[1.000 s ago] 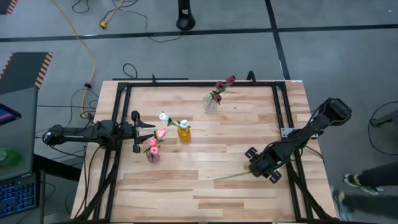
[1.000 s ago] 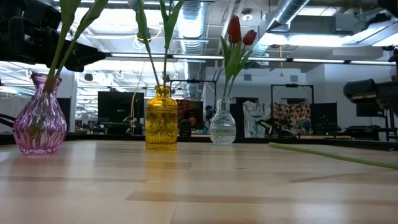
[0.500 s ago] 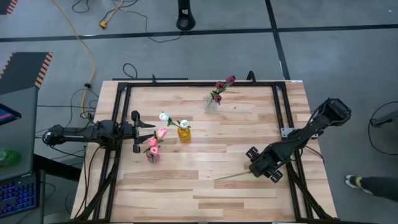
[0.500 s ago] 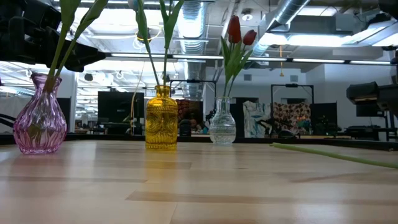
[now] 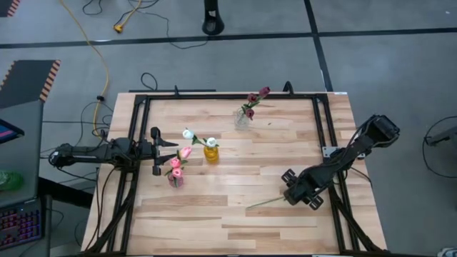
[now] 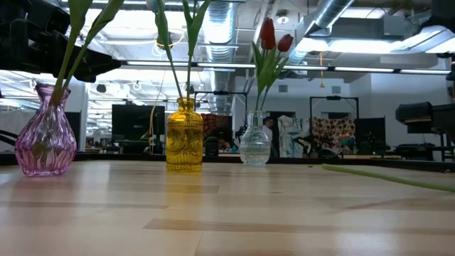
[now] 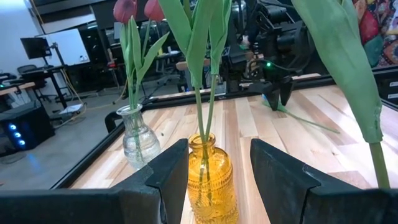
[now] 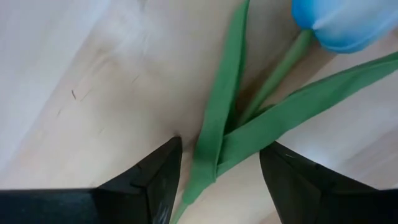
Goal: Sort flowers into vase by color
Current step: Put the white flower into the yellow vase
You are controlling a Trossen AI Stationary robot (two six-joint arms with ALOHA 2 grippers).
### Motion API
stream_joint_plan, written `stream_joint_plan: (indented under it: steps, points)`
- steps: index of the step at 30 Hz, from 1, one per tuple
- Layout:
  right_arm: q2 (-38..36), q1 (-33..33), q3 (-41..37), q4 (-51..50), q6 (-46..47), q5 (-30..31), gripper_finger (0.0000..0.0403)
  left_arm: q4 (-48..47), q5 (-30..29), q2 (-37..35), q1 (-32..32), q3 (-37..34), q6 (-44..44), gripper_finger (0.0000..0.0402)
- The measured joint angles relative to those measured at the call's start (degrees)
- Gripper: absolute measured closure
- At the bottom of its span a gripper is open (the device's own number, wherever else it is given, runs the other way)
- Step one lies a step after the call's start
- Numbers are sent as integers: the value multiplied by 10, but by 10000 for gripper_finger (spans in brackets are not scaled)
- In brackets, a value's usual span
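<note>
While open, right claw [image 8: 217,177] straddles tulip [image 8: 249,134].

You get bright ceiling lights [image 6: 341,44] glaring behind the vases; the surface [image 6: 213,213] shines, and the right wrist close-up is blurred.

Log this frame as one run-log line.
right gripper: open, straddling loose tulip lying on table | left gripper: open, waiting beside yellow vase | loose tulip unplaced
</note>
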Motion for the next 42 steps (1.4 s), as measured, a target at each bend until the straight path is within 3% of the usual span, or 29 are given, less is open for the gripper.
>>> stream_joint_plan:
  steps: [9,21,26,34,42]
  points:
    - [-8,-4,6,-3,-8,30,191,0,0,1,0,0,0,240]
    - [-8,-11,5,12,-7,56,331,0,0,1,0,0,0,240]
    - [-8,-16,9,20,-20,59,370,0,0,1,0,0,0,240]
    - [-6,-30,50,6,-51,158,355,0,0,1,0,0,0,240]
    - [-6,-70,80,2,-183,293,363,0,0,2,0,0,0,240]
